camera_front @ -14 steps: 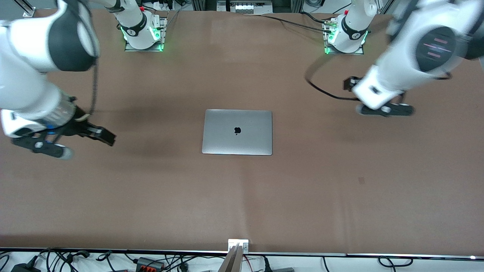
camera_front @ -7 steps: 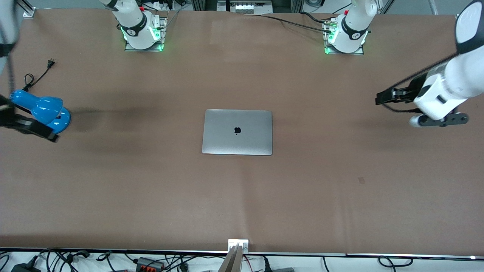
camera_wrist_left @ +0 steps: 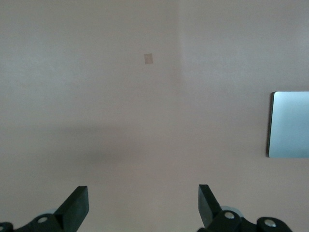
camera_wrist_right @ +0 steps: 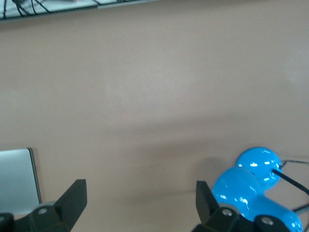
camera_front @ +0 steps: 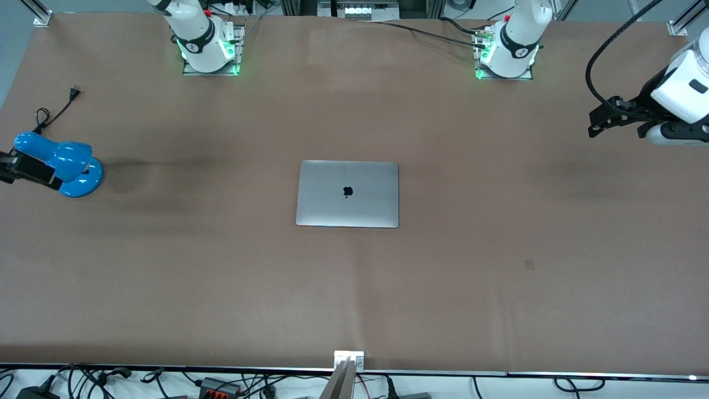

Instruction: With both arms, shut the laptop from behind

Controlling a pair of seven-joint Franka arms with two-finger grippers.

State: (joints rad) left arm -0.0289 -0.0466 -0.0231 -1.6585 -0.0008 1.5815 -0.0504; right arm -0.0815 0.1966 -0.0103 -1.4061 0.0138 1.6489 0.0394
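The slim silver-grey laptop [camera_front: 348, 194] lies shut and flat in the middle of the table, lid up with its black logo showing. One edge of it shows in the left wrist view [camera_wrist_left: 289, 124] and in the right wrist view [camera_wrist_right: 17, 179]. My left gripper [camera_front: 597, 121] hangs open and empty over the left arm's end of the table, well away from the laptop. My right gripper [camera_front: 33, 170] is open and empty over bare table between the laptop and the blue lamp at the right arm's end. The wide-spread fingers of the left gripper [camera_wrist_left: 143, 203] and the right gripper [camera_wrist_right: 141, 198] show in their wrist views over bare table.
A blue desk lamp [camera_front: 66, 163] stands at the right arm's end of the table, its black cord and plug [camera_front: 55, 111] lying toward the bases. The lamp [camera_wrist_right: 251, 188] also shows in the right wrist view. Both arm bases [camera_front: 207, 50] [camera_front: 507, 52] stand along the table's edge.
Both arms have swung outward from the laptop toward the table's two ends, uncovering the blue lamp. The laptop has not moved and both grippers stayed open.
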